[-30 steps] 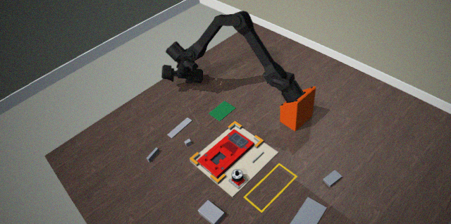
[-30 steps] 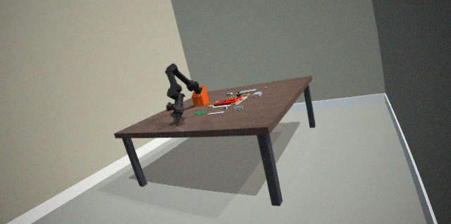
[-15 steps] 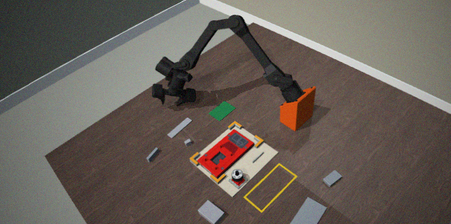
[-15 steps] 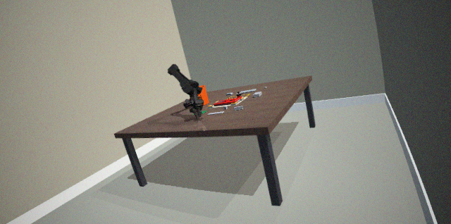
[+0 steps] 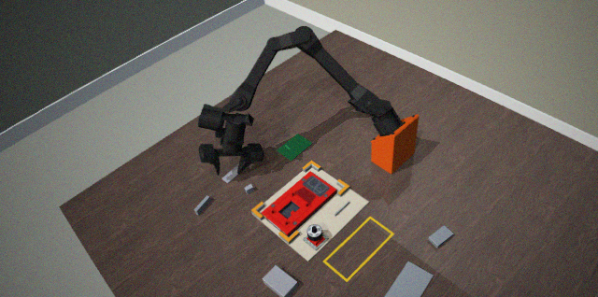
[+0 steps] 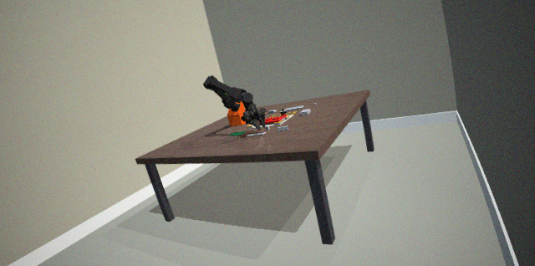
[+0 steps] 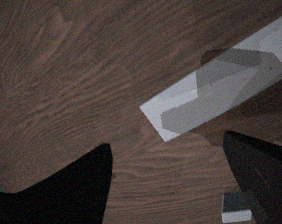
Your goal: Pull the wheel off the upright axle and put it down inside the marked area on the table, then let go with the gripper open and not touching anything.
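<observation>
Currently the gripper (image 5: pixel 229 169) hangs low over the table (image 5: pixel 467 185), fingers parted and grasping nothing, above a flat grey strip (image 5: pixel 230 176) and well apart from the wheel (image 5: pixel 314 231).

Wheel location: seated on its upright axle, on a small red base (image 5: pixel 316 241) at the near corner of the cream mat (image 5: pixel 348 210), just beside the yellow marked area (image 5: pixel 359 248).

Handling judgement: wheel looks small, rigid and light, dark tyre around a pale hub. Probably no crush risk. Best hold is likely across the tyre's outer rim from above, fingers either side, then a straight pull along the axle; any tilt could bind it on the shaft. Present finger spread appears enough for the rim, though this is hard to confirm at such small size.

View notes: the top view alone shows wheel, marked area and arm together. Wrist view shows the grey strip (image 7: pixel 212 92) at upper right and a small grey block beside the right dark finger, with table grain beneath; wheel not in it. Exterior view gives table height and the arm's hunched posture, but parts there are too small to sort.
</observation>
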Controlling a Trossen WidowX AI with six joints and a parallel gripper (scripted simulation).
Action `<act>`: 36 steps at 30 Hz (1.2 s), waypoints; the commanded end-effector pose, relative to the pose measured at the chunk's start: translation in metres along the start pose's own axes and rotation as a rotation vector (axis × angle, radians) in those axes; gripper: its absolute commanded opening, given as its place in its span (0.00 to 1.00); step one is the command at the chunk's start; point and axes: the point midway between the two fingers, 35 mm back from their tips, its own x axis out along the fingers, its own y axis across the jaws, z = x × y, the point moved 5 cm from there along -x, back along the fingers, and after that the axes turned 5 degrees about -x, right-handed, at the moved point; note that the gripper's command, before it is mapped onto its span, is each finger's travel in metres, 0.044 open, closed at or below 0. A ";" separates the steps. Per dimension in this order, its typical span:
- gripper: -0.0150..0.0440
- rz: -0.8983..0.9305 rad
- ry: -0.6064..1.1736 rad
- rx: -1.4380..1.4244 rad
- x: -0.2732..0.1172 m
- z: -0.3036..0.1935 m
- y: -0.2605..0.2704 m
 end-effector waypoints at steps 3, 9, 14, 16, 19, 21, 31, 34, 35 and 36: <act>0.76 -0.050 0.081 -0.046 -0.004 -0.054 0.002; 0.76 -0.130 0.145 -0.090 -0.013 -0.111 -0.004; 0.76 -0.199 0.176 -0.138 -0.025 -0.158 -0.015; 0.76 -0.226 0.183 -0.164 -0.032 -0.178 -0.020; 0.76 -0.266 0.185 -0.206 -0.044 -0.207 -0.030; 0.76 -0.290 0.181 -0.236 -0.052 -0.224 -0.037; 0.76 -0.368 0.091 -0.415 -0.103 -0.303 -0.085; 0.76 -0.372 0.056 -0.453 -0.115 -0.317 -0.098; 0.76 -0.372 0.053 -0.455 -0.115 -0.318 -0.099; 0.76 -0.372 0.053 -0.455 -0.115 -0.318 -0.099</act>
